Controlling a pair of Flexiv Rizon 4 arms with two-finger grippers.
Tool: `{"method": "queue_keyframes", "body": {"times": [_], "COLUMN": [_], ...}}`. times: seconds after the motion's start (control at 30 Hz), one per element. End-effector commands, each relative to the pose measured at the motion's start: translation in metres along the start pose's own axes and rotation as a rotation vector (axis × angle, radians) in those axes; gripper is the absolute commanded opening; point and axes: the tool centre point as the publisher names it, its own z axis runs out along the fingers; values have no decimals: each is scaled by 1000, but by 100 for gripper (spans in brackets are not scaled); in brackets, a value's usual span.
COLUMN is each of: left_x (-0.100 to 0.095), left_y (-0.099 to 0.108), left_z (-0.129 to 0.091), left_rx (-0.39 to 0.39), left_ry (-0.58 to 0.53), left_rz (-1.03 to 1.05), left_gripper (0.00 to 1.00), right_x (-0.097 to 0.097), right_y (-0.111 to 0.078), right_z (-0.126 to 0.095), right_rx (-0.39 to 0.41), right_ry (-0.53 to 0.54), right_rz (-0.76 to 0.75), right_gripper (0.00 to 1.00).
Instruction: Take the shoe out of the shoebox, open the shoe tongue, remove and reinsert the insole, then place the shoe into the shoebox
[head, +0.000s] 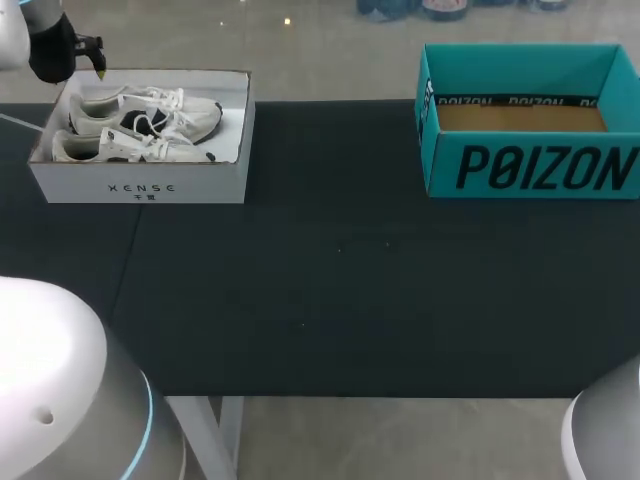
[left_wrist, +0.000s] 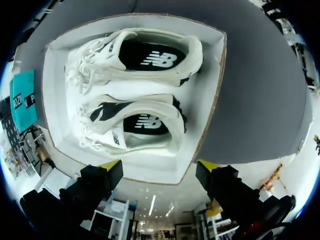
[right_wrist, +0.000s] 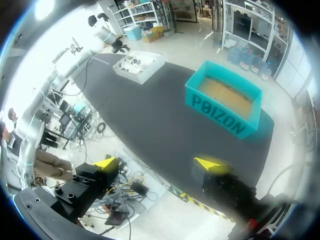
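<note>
Two white sneakers lie side by side in the white shoebox at the table's far left. One sneaker is farther from my left gripper, the other sneaker closer, and both show dark insoles. Above the box's far left corner hangs my left gripper, open, nothing between its yellow fingertips; it also shows in the head view as left gripper. High off the table's near right side, my right gripper stands open and empty, far from the white shoebox.
An empty teal box with a brown cardboard floor stands at the table's far right; it shows too as teal box. The dark tabletop stretches between and in front of the two boxes.
</note>
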Motion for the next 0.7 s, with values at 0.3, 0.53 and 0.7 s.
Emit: {"method": "queue_keyframes", "body": {"times": [0.3,0.53,0.7], "left_x": [4,23,36], "left_y": [-96,-139,-156], "left_z": [-91,-92,-83], "left_rx": [-8,69,104], "left_ry": [-46,-27,-14], "left_rz": [-6,-38,-38], "left_gripper": [100,100,100], "right_x": [-1,-1,-1], "right_y": [3,3,3], "right_z": [-1,-1,-1], "right_rx": [7,7,7], "right_ry": [2,2,2], "right_rz": [1,1,1], "right_gripper": [100,100,100]}}
